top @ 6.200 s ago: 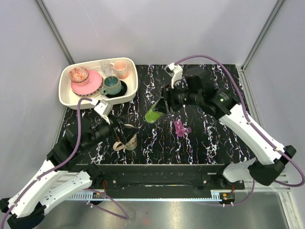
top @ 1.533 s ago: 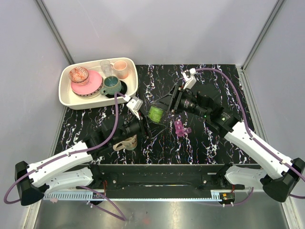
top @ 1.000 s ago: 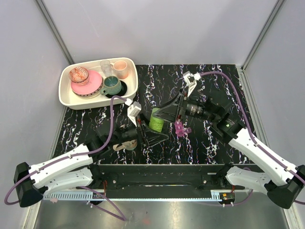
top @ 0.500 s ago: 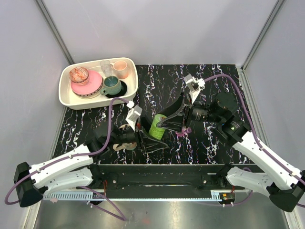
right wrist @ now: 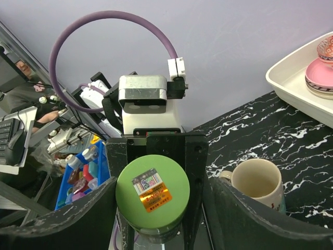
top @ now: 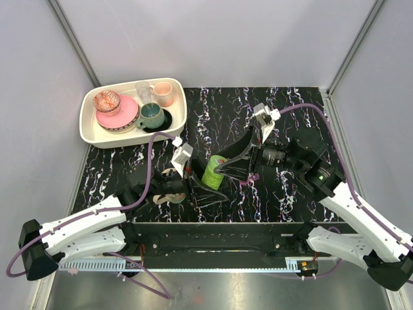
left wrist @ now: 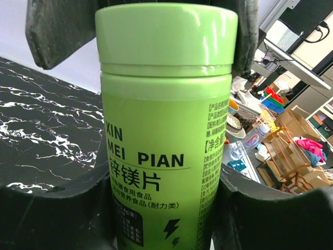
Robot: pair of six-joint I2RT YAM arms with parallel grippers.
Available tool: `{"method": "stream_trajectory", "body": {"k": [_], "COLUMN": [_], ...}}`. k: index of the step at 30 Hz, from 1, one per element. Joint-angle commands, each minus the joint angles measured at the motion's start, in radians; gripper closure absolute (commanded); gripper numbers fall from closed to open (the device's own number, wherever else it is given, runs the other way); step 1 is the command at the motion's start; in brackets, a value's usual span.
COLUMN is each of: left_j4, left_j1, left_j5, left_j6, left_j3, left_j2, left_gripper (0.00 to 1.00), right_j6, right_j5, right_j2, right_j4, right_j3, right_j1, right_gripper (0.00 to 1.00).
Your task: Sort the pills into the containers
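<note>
Currently on the black marbled table (top: 290,116), by container:

1. Lime-green pill bottle (left wrist: 166,146): off the surface over the table's middle, toward the near edge. My left gripper (top: 205,183) is clenched on its lower body. The green cap (left wrist: 166,36) is on, with a barcode sticker (right wrist: 151,192) on top. The wall is opaque, so I cannot tell its contents.
2. My right gripper (top: 221,166): released, with its fingers (right wrist: 78,219) standing either side of the cap and a gap on each side.
3. Magenta pill box (top: 249,175): on the table just right of the bottle, mostly hidden under my right gripper. I cannot make out its compartments.
4. Beige mug (right wrist: 257,182): near edge, left of the bottle, beneath my left arm.
5. Cream tray (top: 87,126): far left corner. It holds a pink plate (top: 122,116) carrying a patterned bowl (top: 106,101), a teal cup (top: 152,116), a pink cup (top: 164,92) and a clear glass (top: 142,89).
</note>
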Motion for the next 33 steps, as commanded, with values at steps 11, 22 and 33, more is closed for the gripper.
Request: {"method": "stream_trajectory", "body": {"k": [11, 22, 33], "left_j4": [0.088, 0.069, 0.037], "left_j1": [-0.007, -0.007, -0.008], "left_j5": [0.028, 0.024, 0.005], "left_j6": [0.039, 0.049, 0.067], "left_j3": [0.019, 0.027, 0.022], "left_j2": [-0.062, -0.062, -0.081], "left_gripper": [1.00, 1.00, 1.00], "right_j6": [-0.085, -0.092, -0.118], "right_j5": [0.156, 0.213, 0.308], "right_j2": [-0.065, -0.070, -0.100], "right_j4": [-0.155, -0.227, -0.290], "right_j3": [-0.019, -0.012, -0.009], "right_j1": [0.000, 0.002, 0.002], "right_gripper": [0.19, 0.17, 0.16]}}
